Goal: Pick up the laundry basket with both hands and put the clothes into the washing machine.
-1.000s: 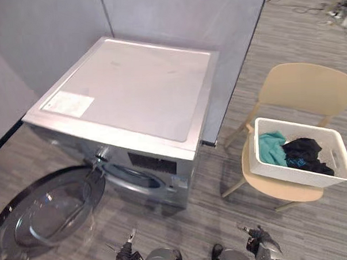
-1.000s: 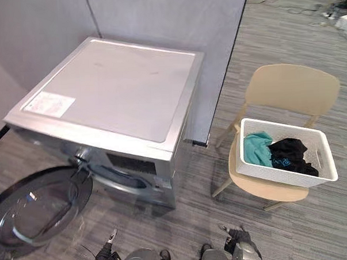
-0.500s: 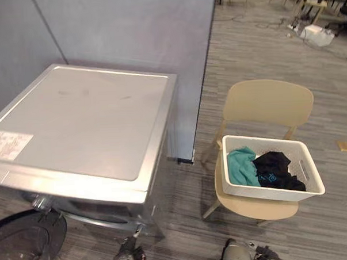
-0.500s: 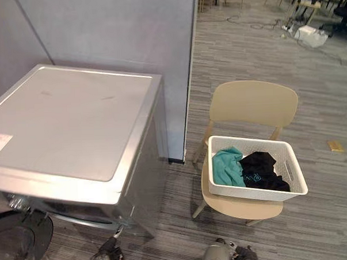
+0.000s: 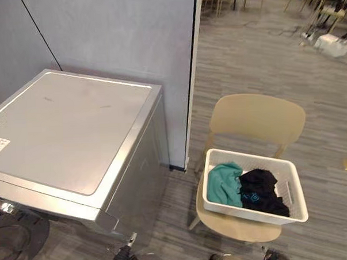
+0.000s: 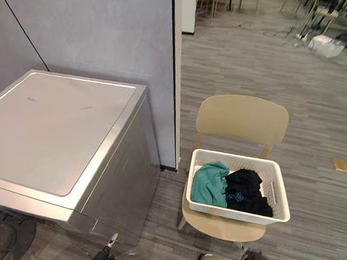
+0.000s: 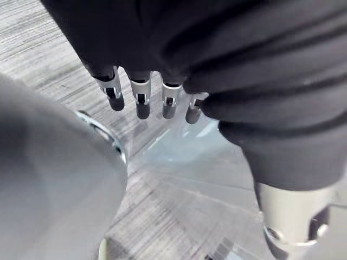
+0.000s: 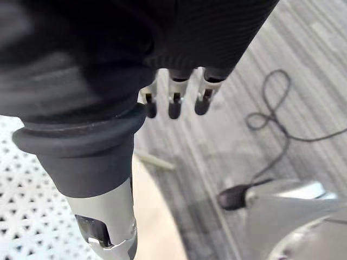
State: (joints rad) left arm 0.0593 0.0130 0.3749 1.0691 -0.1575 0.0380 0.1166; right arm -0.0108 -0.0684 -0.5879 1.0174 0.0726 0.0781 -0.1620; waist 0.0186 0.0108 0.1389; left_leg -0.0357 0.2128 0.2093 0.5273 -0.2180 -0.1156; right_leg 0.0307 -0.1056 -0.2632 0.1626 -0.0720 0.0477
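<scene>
The white plastic laundry basket with little holes (image 5: 252,214) was found in the lower right of the left eye view. It was resting on the seat of a tan chair (image 5: 258,117). A teal cloth (image 5: 223,184) and a black cloth (image 5: 259,191) were lying side by side inside it, touching.

The whole picture had been shifted since a second ago, so it was the camera that had been turned, not the things. The basket had been near the right edge before. Now it was brought closer to the middle. The silver-grey washing machine (image 5: 70,131) was pushed over to the left of the frame. Just a bit of its round glass door (image 5: 11,240) was left at the lower left corner.

The left hand (image 7: 142,100) was held over the floor by the washing machine's near right corner with its fingers straight and loose, and nothing was held in it. The right hand (image 8: 174,103) was hung over the grey striped floor (image 8: 303,49) beside the chair, fingers loose too, with nothing in it.

So the basket was being faced, it seemed, but was not yet picked up. Both hands would need to be brought to its sides first.
</scene>
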